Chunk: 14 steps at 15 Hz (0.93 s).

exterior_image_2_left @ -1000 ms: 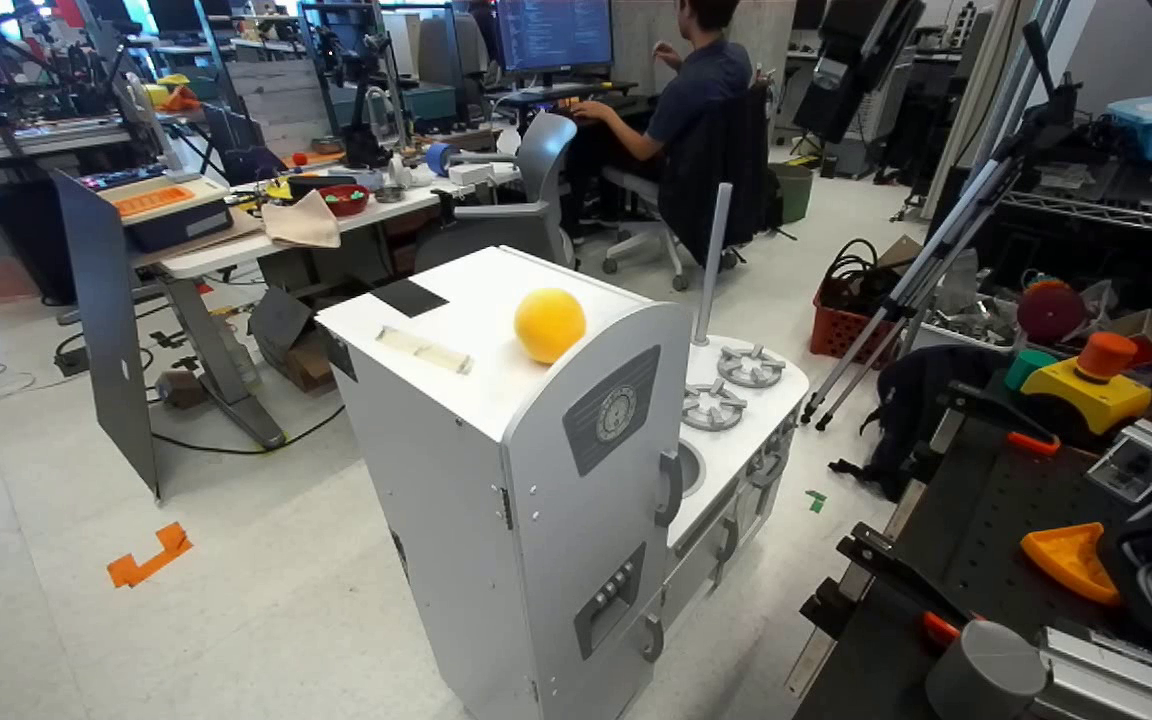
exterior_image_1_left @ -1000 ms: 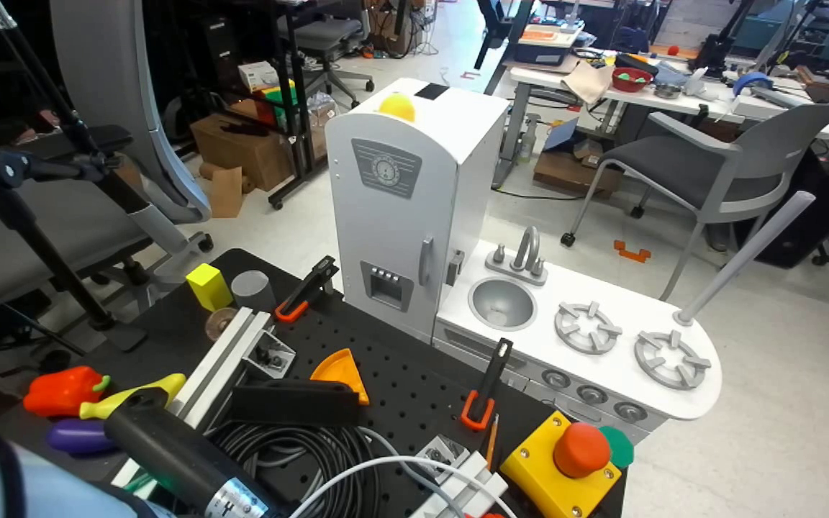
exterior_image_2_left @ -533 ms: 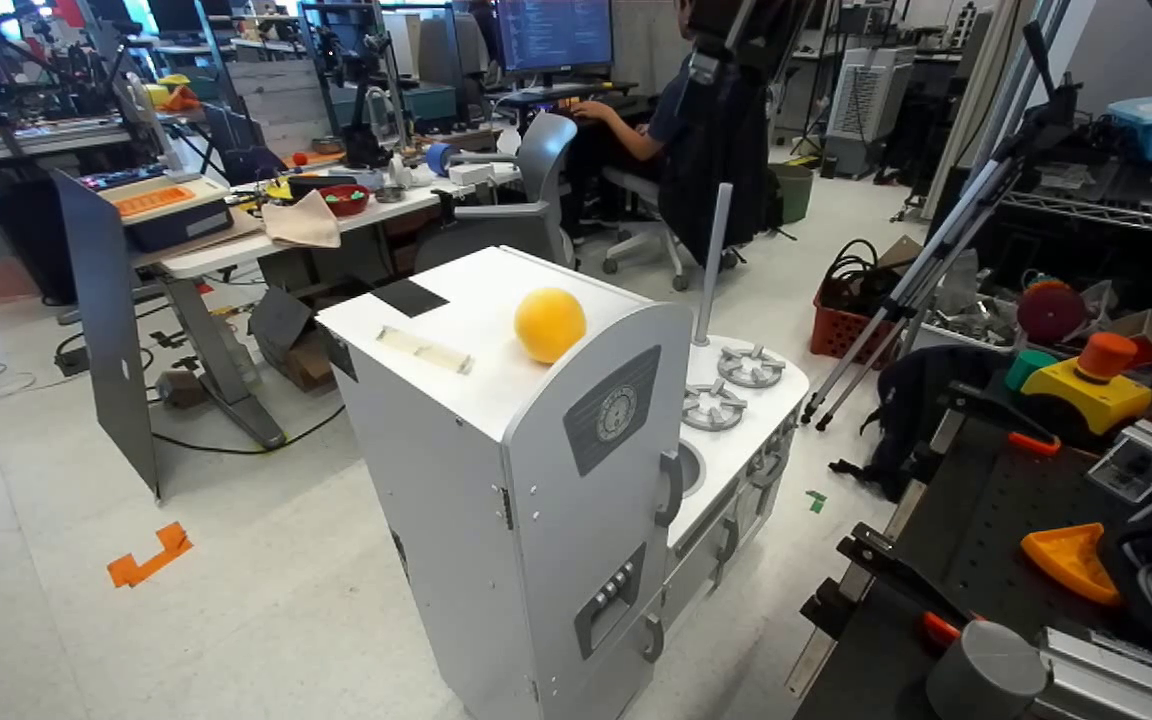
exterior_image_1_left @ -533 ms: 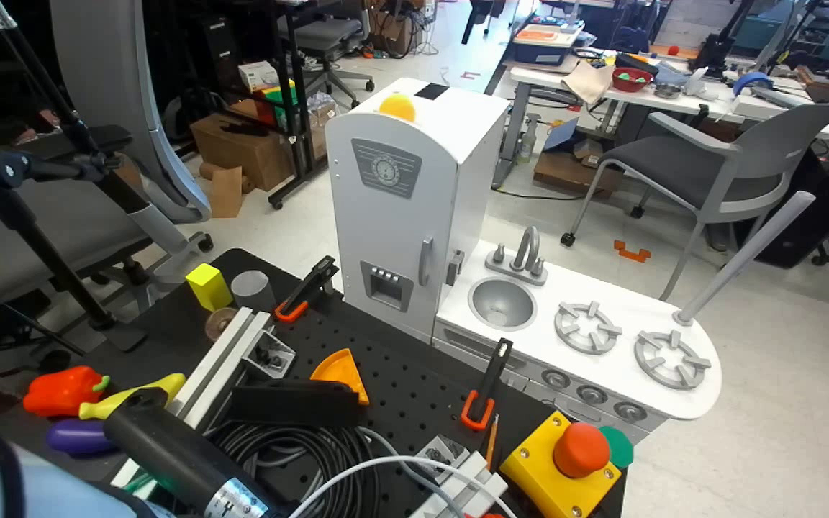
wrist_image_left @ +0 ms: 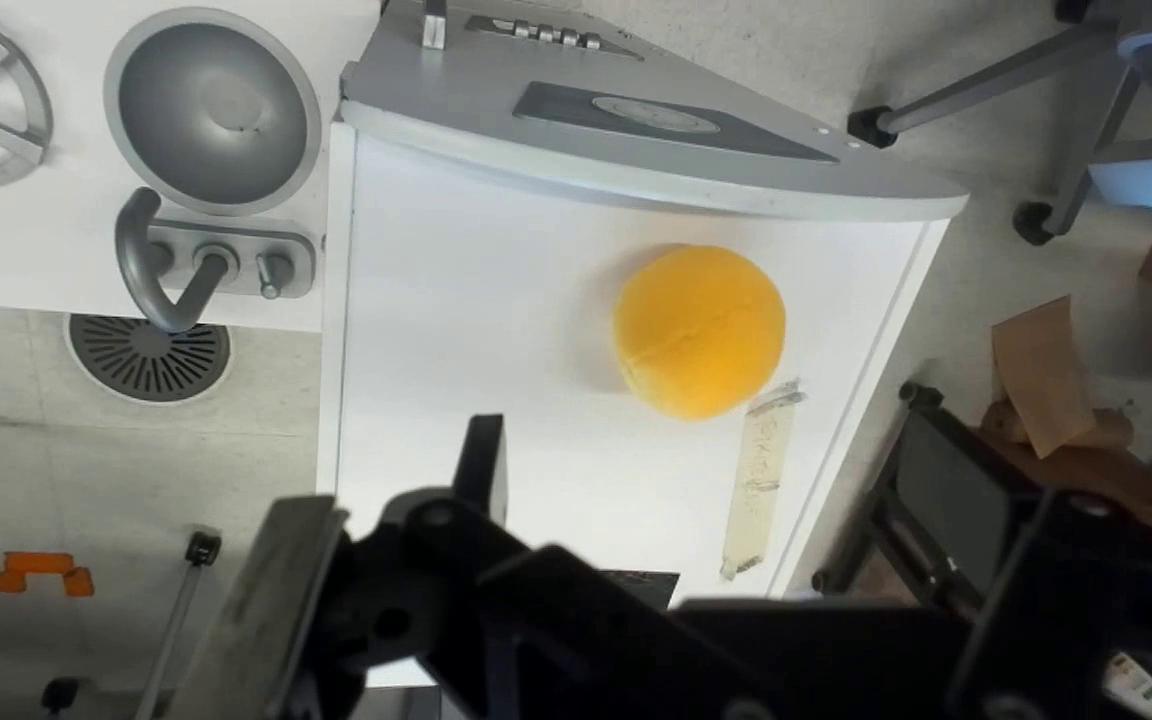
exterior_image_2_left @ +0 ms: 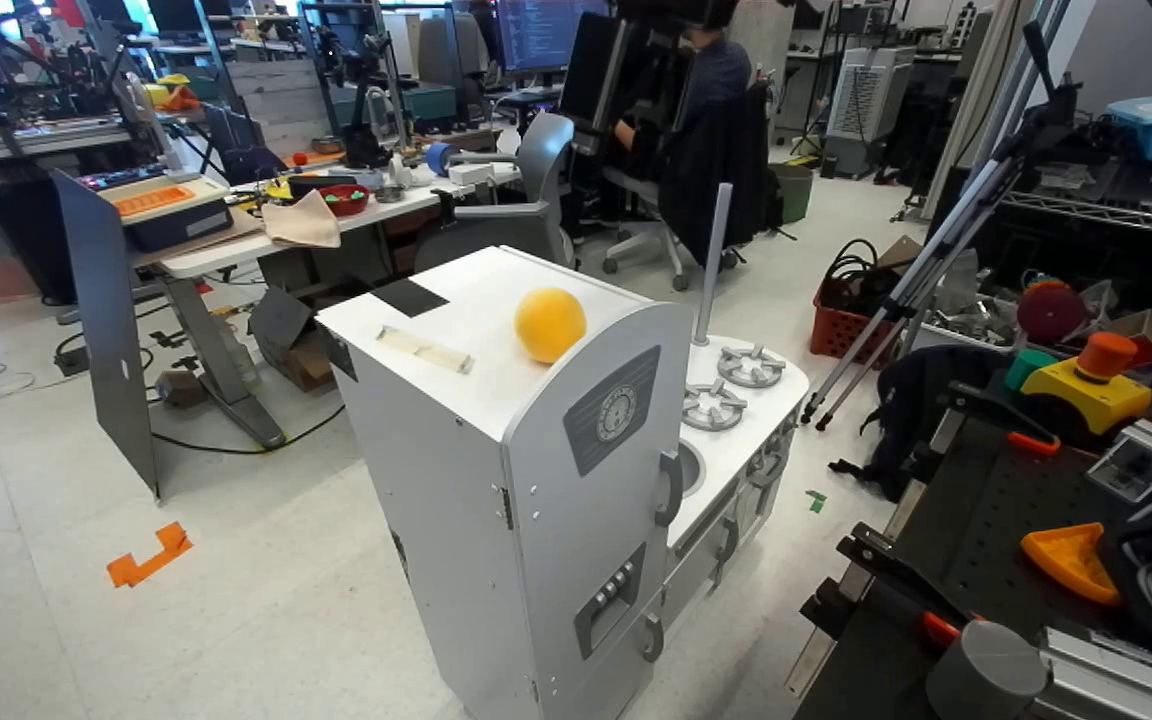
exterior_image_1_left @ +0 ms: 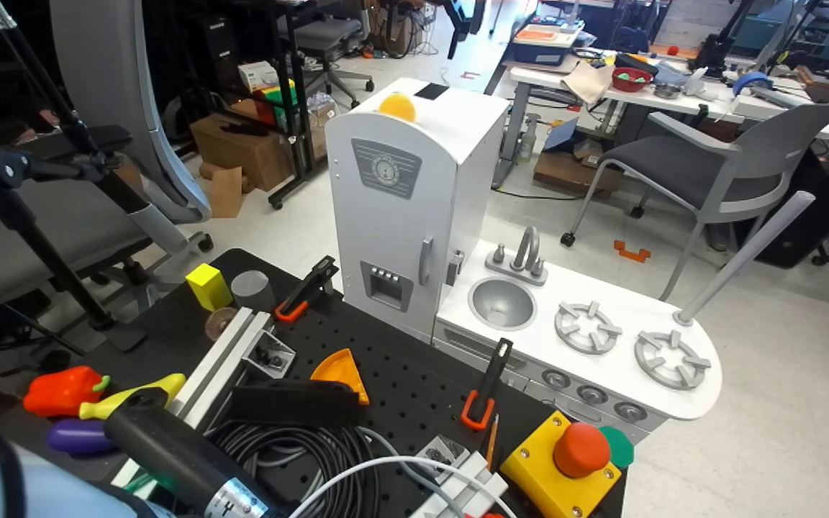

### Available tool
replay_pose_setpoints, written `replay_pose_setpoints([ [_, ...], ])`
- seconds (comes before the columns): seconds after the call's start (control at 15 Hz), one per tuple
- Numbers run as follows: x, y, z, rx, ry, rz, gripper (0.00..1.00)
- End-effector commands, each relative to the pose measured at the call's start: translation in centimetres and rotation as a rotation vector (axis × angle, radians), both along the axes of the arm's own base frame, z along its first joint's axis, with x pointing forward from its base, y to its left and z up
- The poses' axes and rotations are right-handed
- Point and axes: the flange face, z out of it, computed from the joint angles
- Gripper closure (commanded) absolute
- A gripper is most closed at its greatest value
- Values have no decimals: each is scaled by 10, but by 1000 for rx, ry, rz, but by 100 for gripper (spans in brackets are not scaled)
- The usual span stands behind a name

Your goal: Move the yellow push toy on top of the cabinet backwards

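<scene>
The round yellow toy [exterior_image_2_left: 550,325] is sitting on top of the tall white toy-kitchen cabinet [exterior_image_2_left: 456,470], close behind the curved front edge with the grey dial panel [exterior_image_2_left: 612,410]; both exterior views show that, and up close in the wrist view there's a faint crease across it; a strip of tape [wrist_image_left: 759,487] with some scribbled writing lies near it, and there's a dark patch [exterior_image_2_left: 411,297] farther toward the back; the gripper [wrist_image_left: 396,463] has its fingers [wrist_image_left: 481,458] spread, white cabinet top showing between them, and it's apart from the toy; in both exterior views it's just a dark shape high up; joined to the cabinet is a low white counter [exterior_image_1_left: 555,284] with a grey sink [exterior_image_1_left: 502,306], a faucet [exterior_image_1_left: 527,248] and two burners [exterior_image_1_left: 591,311]; over on the black pegboard table [exterior_image_1_left: 414,388] there's a red bell pepper [exterior_image_1_left: 65,392], a banana [exterior_image_1_left: 109,405] and a purple eggplant [exterior_image_1_left: 76,437], all kinda play-food looking, plus an orange wedge [exterior_image_1_left: 341,370] and a red push button [exterior_image_1_left: 581,447] on a yellow box [exterior_image_1_left: 540,471].
</scene>
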Motion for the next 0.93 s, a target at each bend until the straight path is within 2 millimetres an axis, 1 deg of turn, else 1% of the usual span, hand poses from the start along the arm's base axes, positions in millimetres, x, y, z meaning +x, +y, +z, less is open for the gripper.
replay_pose_setpoints([
  [0.0, 26, 22, -17, -21, 23, -6, 0],
  [0.2, 36, 35, -38, -24, 54, -9, 0],
  [0.4, 42, 42, -59, -27, 87, -13, 0],
  [0.6, 45, 45, -79, -26, 128, -21, 0],
  [0.87, 44, 45, -100, -30, 186, -28, 0],
])
